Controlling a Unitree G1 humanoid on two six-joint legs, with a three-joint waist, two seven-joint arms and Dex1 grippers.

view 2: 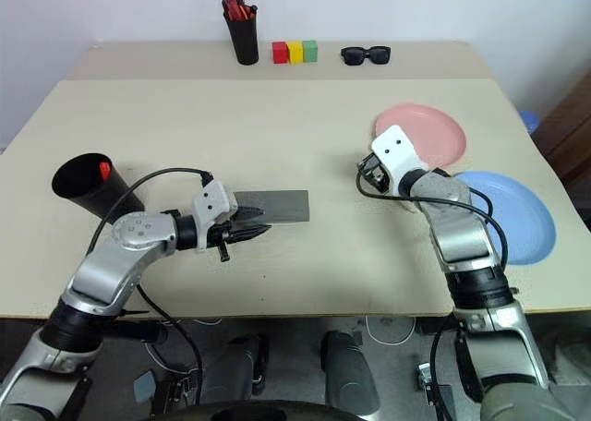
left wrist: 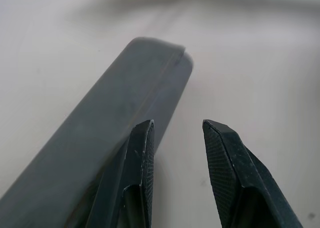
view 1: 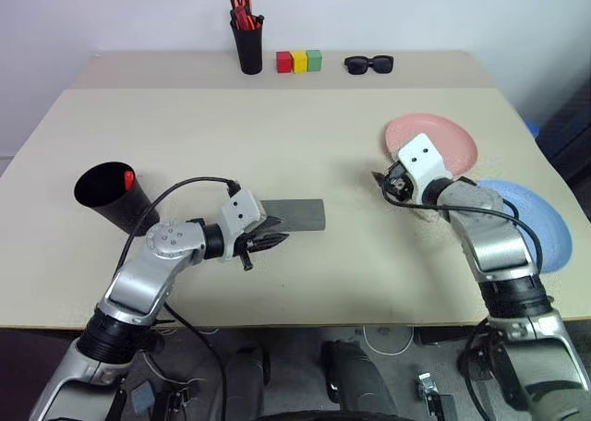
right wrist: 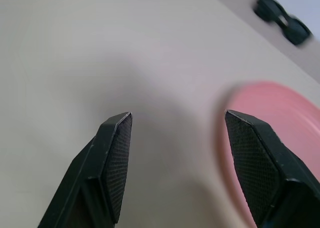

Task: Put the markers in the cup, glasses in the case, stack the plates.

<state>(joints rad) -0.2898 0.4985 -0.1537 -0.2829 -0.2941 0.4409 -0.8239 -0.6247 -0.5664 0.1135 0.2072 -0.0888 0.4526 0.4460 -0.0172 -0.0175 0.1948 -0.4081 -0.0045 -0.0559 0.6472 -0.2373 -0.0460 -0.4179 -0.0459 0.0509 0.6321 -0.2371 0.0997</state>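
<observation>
The left hand reaches low and level beside the closed grey case on the tabletop, fingers slightly parted, holding nothing. The right hand stretches forward, partly open and empty, at the pink plate's edge; the blue plate lies beside it.

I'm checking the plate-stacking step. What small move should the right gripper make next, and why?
Probably ease the open right gripper sideways onto the near rim of the pink plate. Its fingers hold nothing, the plate lies just beside them, and the blue plate lies apart, unstacked.
</observation>
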